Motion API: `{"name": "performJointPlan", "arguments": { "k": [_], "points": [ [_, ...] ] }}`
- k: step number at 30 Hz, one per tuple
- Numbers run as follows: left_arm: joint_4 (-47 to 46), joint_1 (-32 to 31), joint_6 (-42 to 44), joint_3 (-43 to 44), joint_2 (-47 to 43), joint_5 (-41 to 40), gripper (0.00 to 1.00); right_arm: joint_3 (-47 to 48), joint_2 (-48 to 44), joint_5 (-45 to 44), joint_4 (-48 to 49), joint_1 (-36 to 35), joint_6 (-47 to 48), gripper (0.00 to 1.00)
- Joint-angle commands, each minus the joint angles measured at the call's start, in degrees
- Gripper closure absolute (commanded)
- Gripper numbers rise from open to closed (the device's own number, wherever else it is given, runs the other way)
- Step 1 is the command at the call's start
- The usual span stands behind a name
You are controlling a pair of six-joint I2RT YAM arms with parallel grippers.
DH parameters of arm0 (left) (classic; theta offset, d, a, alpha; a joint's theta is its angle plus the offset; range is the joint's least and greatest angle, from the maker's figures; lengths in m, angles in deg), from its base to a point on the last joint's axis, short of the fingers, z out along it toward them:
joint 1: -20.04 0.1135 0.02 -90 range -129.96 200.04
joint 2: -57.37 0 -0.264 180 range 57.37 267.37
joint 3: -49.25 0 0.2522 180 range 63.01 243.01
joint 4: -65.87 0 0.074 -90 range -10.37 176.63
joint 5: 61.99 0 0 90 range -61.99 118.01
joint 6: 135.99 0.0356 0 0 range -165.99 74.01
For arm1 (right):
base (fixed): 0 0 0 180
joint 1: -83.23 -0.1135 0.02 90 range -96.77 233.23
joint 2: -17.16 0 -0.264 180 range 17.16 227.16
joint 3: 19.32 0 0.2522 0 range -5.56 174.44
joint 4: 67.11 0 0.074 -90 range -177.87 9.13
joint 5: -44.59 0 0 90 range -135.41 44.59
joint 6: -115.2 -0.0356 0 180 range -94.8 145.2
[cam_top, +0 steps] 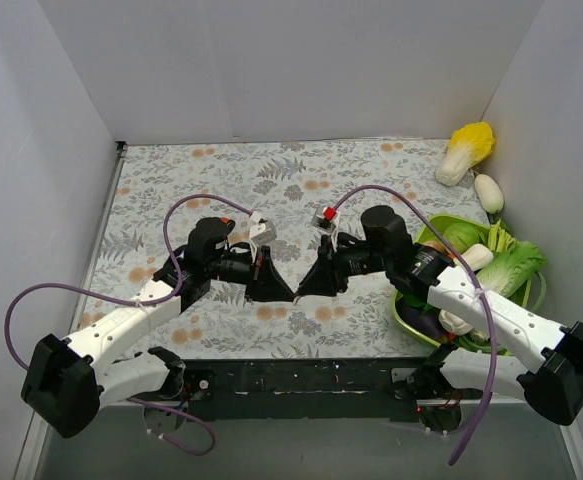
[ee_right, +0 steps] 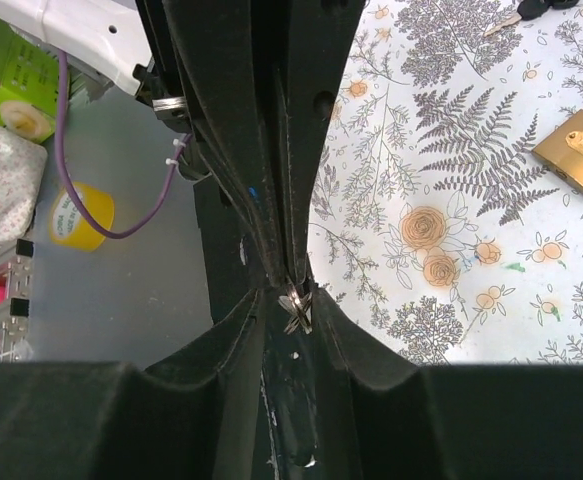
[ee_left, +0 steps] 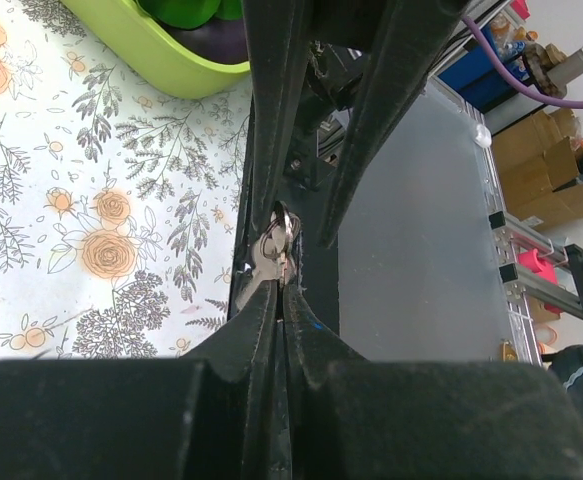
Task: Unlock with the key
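Observation:
My two grippers meet tip to tip above the flowered tablecloth, near the table's front edge. The left gripper point(cam_top: 279, 290) point(ee_left: 279, 290) is shut on the silver key point(ee_left: 274, 245), whose ring sticks out past its tips. The right gripper point(cam_top: 309, 288) point(ee_right: 293, 295) faces it with its jaws slightly apart around the key ring point(ee_right: 298, 308); I cannot tell whether they touch it. A brass padlock point(ee_right: 578, 150) lies flat on the cloth, to the right in the right wrist view. It is hidden in the top view.
A green basket point(cam_top: 411, 310) point(ee_left: 171, 60) of vegetables sits under the right arm. A napa cabbage point(cam_top: 468, 150) and a white radish point(cam_top: 488, 192) lie at the back right. The table's black front edge point(ee_right: 226, 230) runs just below the grippers.

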Motion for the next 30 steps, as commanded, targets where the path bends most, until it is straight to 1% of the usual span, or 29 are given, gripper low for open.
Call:
{"name": "performJointPlan", "arguments": {
  "k": [1,2,3,5,6,8,9,10,11,12,13,14,15,18,21,25,26,30],
  "points": [
    [0.4,-0.4,1.3,2.2,-0.6,0.1,1.00,1.7,0.7,0.8,1.8,-0.6,0.8,0.71],
    [0.4,-0.3,1.3,2.2,-0.6,0.0,1.00,1.6,0.9,0.8,1.9,-0.6,0.8,0.75],
    [0.5,-0.3,1.3,2.1,-0.6,-0.1,1.00,1.5,0.9,0.8,2.1,-0.6,0.8,0.84],
    [0.6,-0.3,1.4,2.1,-0.8,-0.3,1.00,1.0,0.7,1.0,2.8,-0.6,0.4,0.92],
    [0.6,-0.4,1.4,2.3,-0.9,-0.6,1.00,0.9,0.7,1.0,3.1,-0.6,0.3,0.99],
    [0.6,-0.4,1.0,2.4,-1.3,-2.2,1.00,0.2,0.1,0.7,4.6,-0.6,-0.6,0.99],
    [0.4,-0.3,0.8,2.6,-1.7,-3.2,0.93,-0.3,-0.3,0.1,5.5,-0.6,-1.1,0.99],
    [0.1,-0.3,0.3,2.5,-2.1,-4.1,0.68,-0.9,-0.8,-0.5,6.8,-0.7,-2.2,0.99],
    [-1.3,-0.2,-0.9,2.2,-3.6,-6.4,0.50,-2.7,-2.1,-1.5,9.6,-0.6,-4.5,0.99],
    [-2.5,-0.2,-1.7,1.6,-4.5,-7.8,0.36,-4.0,-3.0,-3.1,12.5,-0.6,-6.3,0.99],
    [-3.9,-0.2,-2.6,0.7,-5.5,-9.2,0.26,-5.3,-3.9,-3.7,15.3,-0.6,-8.2,0.99],
    [-5.4,-0.2,-3.9,0.1,-7.5,-12.2,0.17,-7.0,-5.7,-4.4,18.1,-0.6,-12.5,0.99],
    [-6.2,-0.2,-4.8,-0.4,-8.2,-13.7,0.13,-10.1,-6.5,-5.2,24.9,-0.6,-14.5,0.99],
    [-9.1,0.0,-7.6,-1.8,-10.4,-17.5,0.10,-14.3,-8.0,-8.3,33.4,-0.6,-20.2,0.99],
    [-11.9,0.0,-9.0,-3.3,-12.5,-19.8,0.08,-15.1,-8.7,-13.8,34.9,-0.6,-23.6,0.99],
    [-14.2,0.0,-9.4,-5.1,-16.2,-23.0,0.05,-16.4,-9.2,-17.6,40.0,-0.6,-27.8,0.99],
    [-16.9,0.0,-10.1,-6.6,-17.0,-23.3,0.05,-16.5,-9.2,-18.3,40.6,-0.5,-28.5,0.99],
    [-21.8,-0.2,-14.0,-9.9,-19.9,-26.7,0.04,-16.5,-9.8,-23.0,42.5,-0.7,-31.1,0.99]
  ]
}}
